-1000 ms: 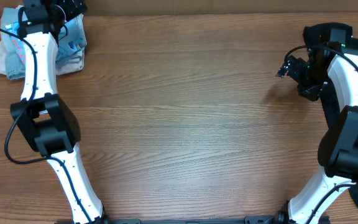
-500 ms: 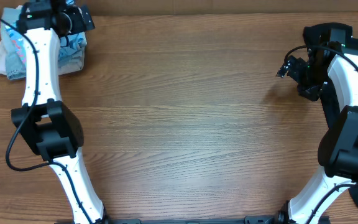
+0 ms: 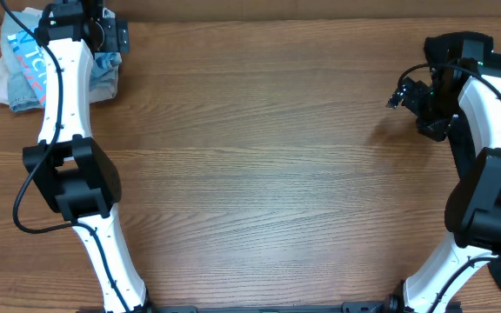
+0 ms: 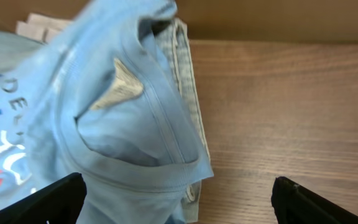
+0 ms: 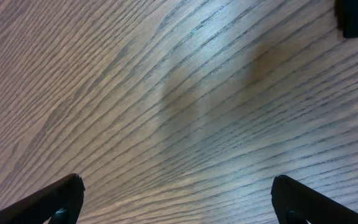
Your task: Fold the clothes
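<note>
- Left fingers spread wide, gripping nothing, just above the sky-blue T-shirt at its collar.
- T-shirt lies bunched at the far-left corner of the tabletop, white lettering up.
- Right fingers wide apart, empty, over bare wood.
- Black shirt laid flat along the right edge, partly under the right arm.

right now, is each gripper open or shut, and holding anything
Left gripper: open, holding nothing, over the light blue T-shirt.
Right gripper: open, holding nothing, over the table.
</note>
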Motion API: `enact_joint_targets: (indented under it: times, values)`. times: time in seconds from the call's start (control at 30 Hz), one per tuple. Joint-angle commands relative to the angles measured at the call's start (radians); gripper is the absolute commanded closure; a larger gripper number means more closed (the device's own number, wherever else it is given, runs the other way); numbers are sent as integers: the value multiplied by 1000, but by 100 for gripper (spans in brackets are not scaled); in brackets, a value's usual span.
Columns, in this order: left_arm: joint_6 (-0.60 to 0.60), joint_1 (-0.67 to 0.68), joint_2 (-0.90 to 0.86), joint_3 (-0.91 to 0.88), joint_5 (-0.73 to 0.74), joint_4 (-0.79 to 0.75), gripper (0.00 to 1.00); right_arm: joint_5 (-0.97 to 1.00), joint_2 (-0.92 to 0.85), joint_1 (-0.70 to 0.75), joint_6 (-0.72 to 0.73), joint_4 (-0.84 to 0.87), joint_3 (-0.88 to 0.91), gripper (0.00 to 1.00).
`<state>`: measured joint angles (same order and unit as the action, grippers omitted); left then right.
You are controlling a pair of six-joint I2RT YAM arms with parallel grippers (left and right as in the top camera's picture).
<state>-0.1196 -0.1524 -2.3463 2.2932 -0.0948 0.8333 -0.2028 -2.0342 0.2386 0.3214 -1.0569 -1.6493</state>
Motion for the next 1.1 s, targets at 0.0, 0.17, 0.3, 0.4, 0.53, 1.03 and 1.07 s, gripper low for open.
enact_joint_targets:
  times: [0.0,0.17,0.3,0.4,0.53,1.03,1.07]
  values:
    - [-62,-4,-68,11,-23,20,0,0,29,-3,8,5,-20,0]
    - [-56,-4,-100,11,-114,14,0,0,29,-3,8,5,-20,0]
    - [-56,-5,-98,11,-141,-13,0,0,29,-3,8,5,-20,0]
    - [-56,-4,-98,11,-141,-16,0,0,29,-3,8,5,-20,0]
    - [-52,-4,-96,11,-141,-20,1,0,29,-3,8,5,-20,0]
    - [34,3,-85,21,-140,-37,6,0,29,-3,8,5,-20,0]
    - [47,3,-79,21,-140,-37,7,0,29,-3,8,5,-20,0]
